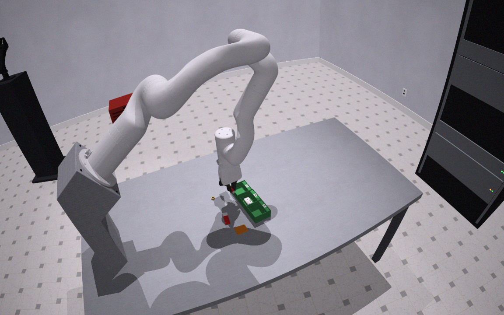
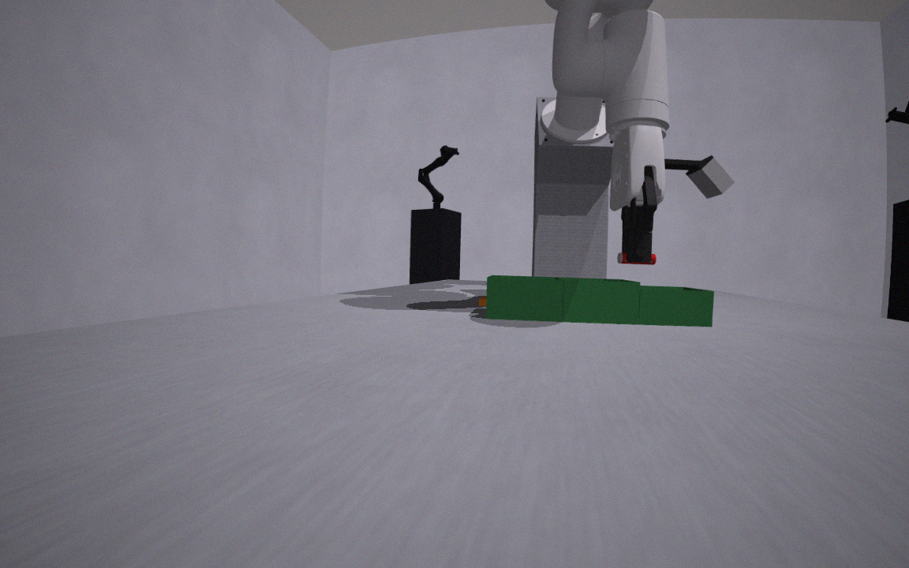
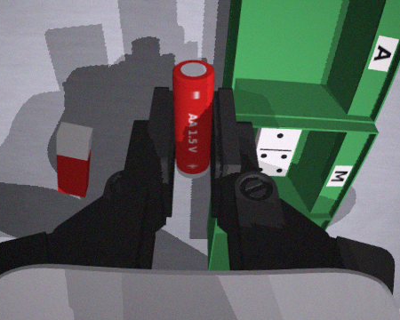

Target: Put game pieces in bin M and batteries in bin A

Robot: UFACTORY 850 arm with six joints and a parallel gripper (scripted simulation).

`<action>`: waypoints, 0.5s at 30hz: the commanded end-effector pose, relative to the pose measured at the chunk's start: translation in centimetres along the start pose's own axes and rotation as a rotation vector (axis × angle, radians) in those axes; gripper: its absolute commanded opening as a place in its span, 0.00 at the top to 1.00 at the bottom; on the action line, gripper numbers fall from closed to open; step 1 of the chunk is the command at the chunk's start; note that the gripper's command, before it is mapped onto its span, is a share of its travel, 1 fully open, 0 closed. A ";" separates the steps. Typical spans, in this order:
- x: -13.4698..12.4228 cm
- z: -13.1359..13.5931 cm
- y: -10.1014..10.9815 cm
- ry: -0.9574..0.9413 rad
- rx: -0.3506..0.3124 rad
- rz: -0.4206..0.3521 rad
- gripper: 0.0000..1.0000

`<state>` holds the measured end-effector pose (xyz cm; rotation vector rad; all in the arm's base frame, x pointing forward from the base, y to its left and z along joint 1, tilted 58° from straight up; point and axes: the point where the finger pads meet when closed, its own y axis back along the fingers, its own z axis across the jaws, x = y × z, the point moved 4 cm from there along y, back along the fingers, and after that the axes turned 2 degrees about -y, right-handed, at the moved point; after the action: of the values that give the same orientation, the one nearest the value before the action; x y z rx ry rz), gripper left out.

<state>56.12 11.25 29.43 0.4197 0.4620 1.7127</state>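
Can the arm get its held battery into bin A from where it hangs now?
Probably yes. The gripper is shut on the red battery, lifted above the green bins' rim in the exterior view. Bin A lies open and empty just beside it; nothing stands between.
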 end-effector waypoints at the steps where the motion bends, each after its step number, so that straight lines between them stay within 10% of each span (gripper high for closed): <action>1: 0.9 2.6 -0.1 -0.025 0.004 0.000 1.00; 15: 2.0 5.5 -0.1 -0.025 0.004 0.000 1.00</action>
<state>58.60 13.64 34.05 0.4439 0.4481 1.7055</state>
